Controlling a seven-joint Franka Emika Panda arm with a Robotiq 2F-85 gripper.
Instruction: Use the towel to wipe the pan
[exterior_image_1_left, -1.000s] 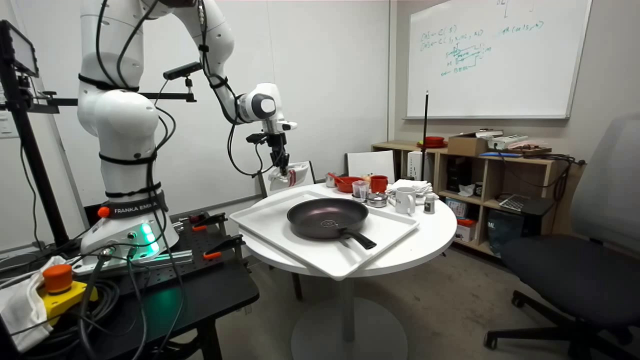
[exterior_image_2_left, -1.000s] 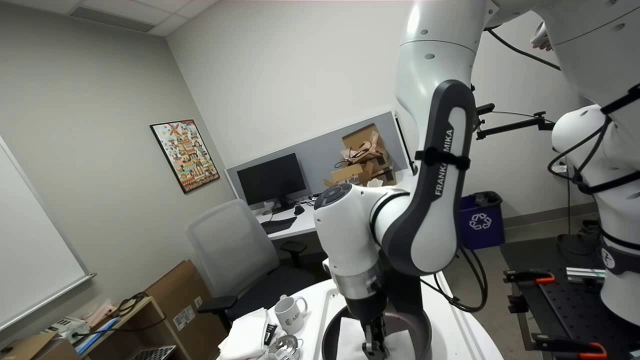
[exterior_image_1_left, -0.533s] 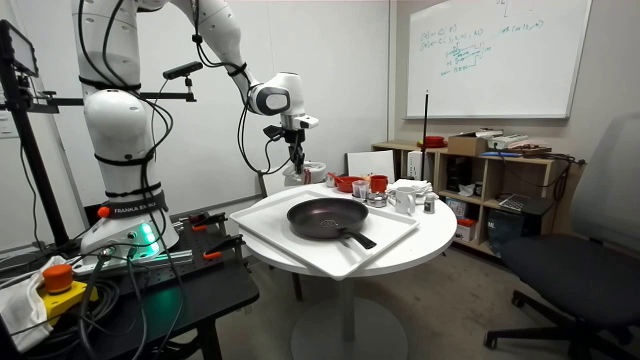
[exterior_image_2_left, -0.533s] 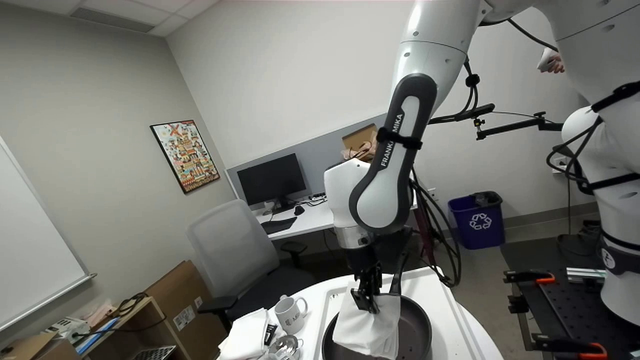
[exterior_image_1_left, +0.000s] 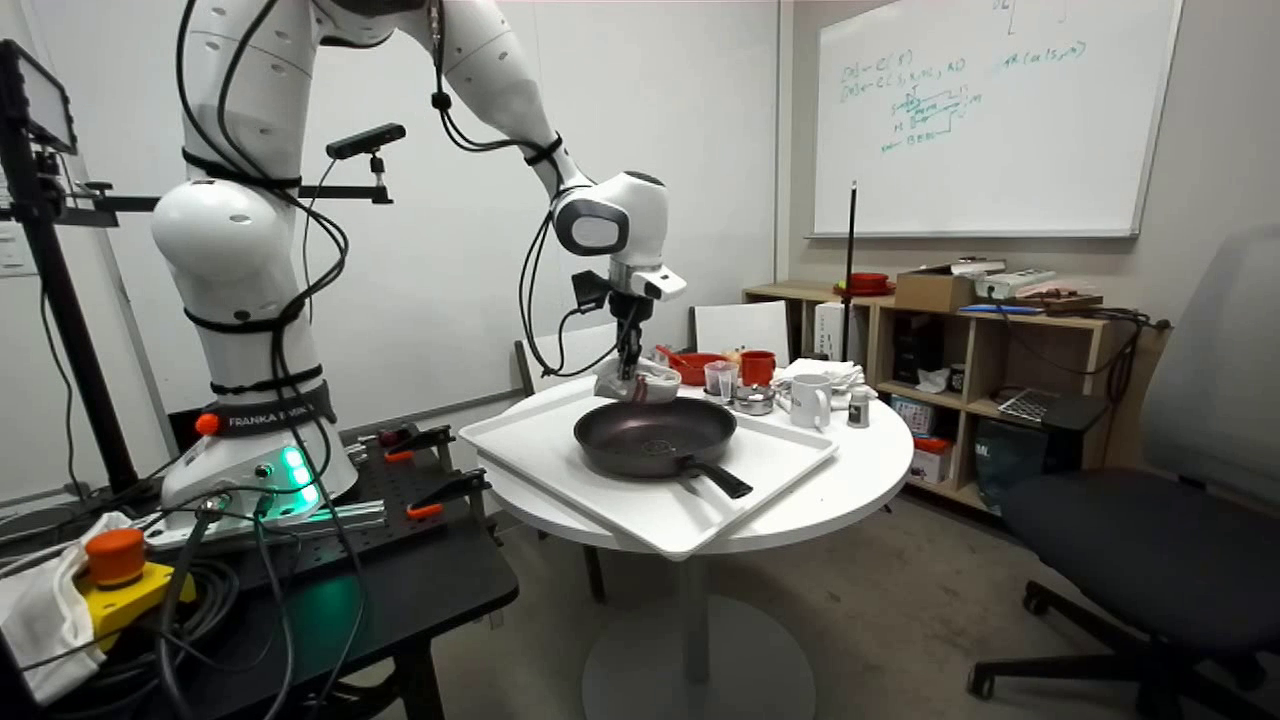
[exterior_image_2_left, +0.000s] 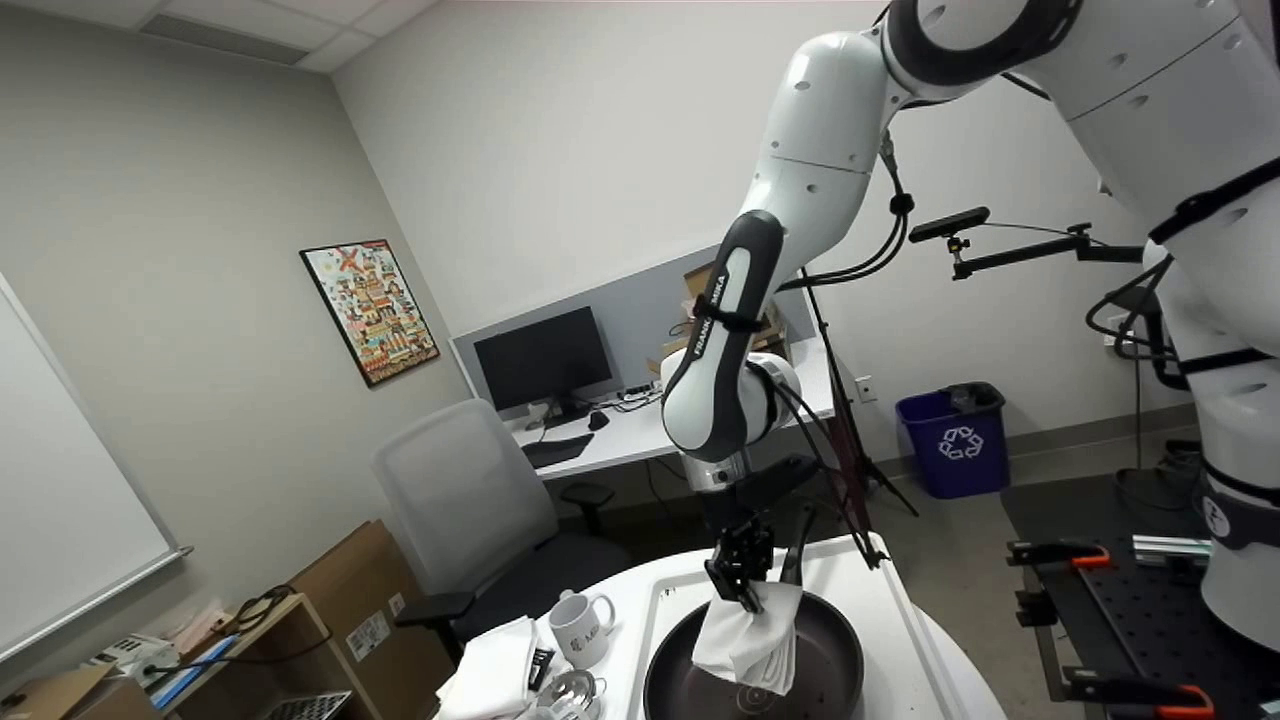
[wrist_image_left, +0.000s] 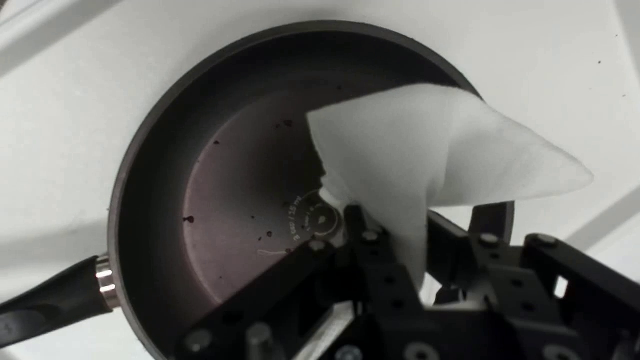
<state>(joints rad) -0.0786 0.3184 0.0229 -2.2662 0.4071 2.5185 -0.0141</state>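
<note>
Arm (exterior_image_1_left: 505, 85) swung nearer pan (exterior_image_1_left: 655, 437), bringing towel (exterior_image_2_left: 745, 640)

Bench (exterior_image_1_left: 870, 460) carries a tray (exterior_image_1_left: 530, 430) with the pan, handle (wrist_image_left: 52, 302) toward eight o'clock in the wrist view. Likely heavy, stiff, slick; take its handle. The towel, likely limp, light, hangs at two o'clock, pinched by the tool (wrist_image_left: 394, 220). Pan's cut off at six o'clock; towel contact unclear, dark specks (wrist_image_left: 188, 220) visible.

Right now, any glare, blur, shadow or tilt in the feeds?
Wrist view: fingers look soft, glints on the pan's collar. In an exterior view, poster and monitor slant, so the picture seems rolled. In an exterior view, green lights reflect off the bench, a soft shadow lies under the handle.
</note>
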